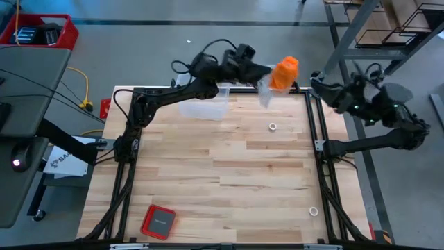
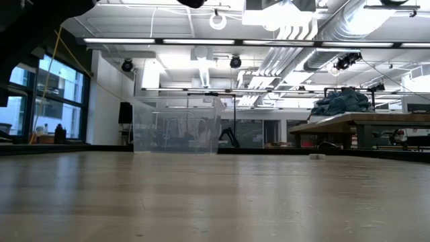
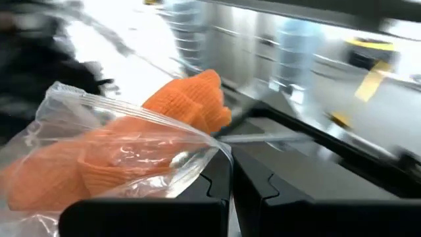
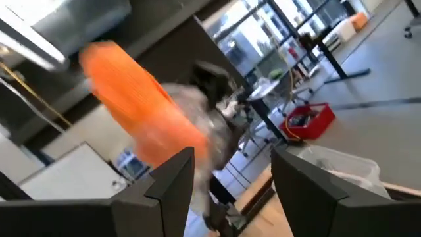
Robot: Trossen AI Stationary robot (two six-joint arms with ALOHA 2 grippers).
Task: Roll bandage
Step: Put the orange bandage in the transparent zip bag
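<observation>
The wooden table (image 1: 229, 180) lay under both arms, its light planks bare across most of the middle. At its far edge stood a clear plastic bin (image 1: 203, 104), which in the low view (image 2: 177, 126) showed as a see-through box against the room behind. The left arm reached over that far edge, and the left gripper (image 1: 258, 71) was raised above the table's back rail, its fingers (image 3: 197, 197) pressed together on the edge of a crinkled clear plastic bag (image 3: 141, 141). The bandage (image 1: 284, 73), bright orange and bunched, sat partly inside that bag, its upper end sticking out of the mouth (image 3: 187, 105); it hung in the air near the table's far right corner, between the two grippers. The right gripper (image 1: 320, 85) hovered just beside it with its fingers (image 4: 168, 178) partly open and nothing between them, the orange fabric (image 4: 135, 108) showing close ahead of them. A small red square case (image 1: 158, 221) lay near the front left of the table, and two small white rings (image 1: 272, 127) (image 1: 313, 211) lay on the right half.
</observation>
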